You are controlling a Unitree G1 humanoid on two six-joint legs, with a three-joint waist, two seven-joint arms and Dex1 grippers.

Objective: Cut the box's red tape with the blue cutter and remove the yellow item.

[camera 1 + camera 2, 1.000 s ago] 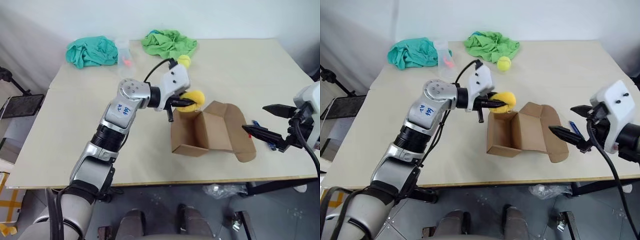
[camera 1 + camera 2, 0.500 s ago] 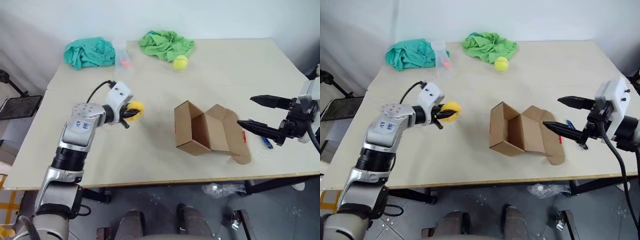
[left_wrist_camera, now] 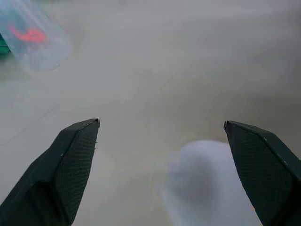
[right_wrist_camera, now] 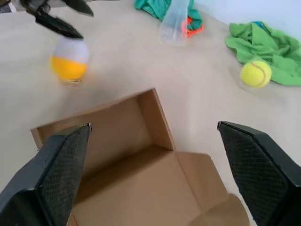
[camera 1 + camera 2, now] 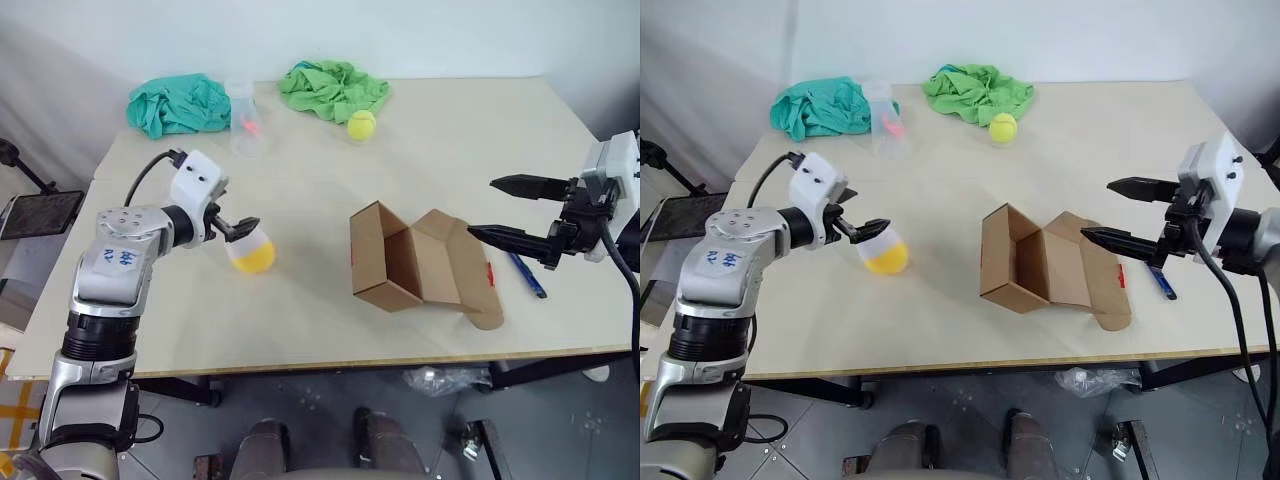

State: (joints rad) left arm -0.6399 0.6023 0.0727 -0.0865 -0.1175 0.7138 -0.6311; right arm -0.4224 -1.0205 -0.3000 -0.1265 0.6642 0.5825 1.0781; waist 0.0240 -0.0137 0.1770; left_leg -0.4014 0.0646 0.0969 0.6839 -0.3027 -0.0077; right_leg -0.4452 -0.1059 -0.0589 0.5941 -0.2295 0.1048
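The box stands in the middle of the table with its flaps thrown back and its inside bare. A sliver of the red tape shows on its right flap. The blue cutter lies on the table just right of that flap. The yellow item, orange-yellow with a whitish top, sits on the table left of the box, also visible as the yellow item. My left gripper hovers open just over it. My right gripper is open above the box's right flap and holds nothing.
At the table's far side lie a teal cloth, a clear plastic cup with something red-pink in it, a green cloth and a tennis ball. The table's front edge runs close below the box.
My left arm swung left from the box with the yellow item, then opened and let it go onto the table. My right gripper crept slightly forward, still open.
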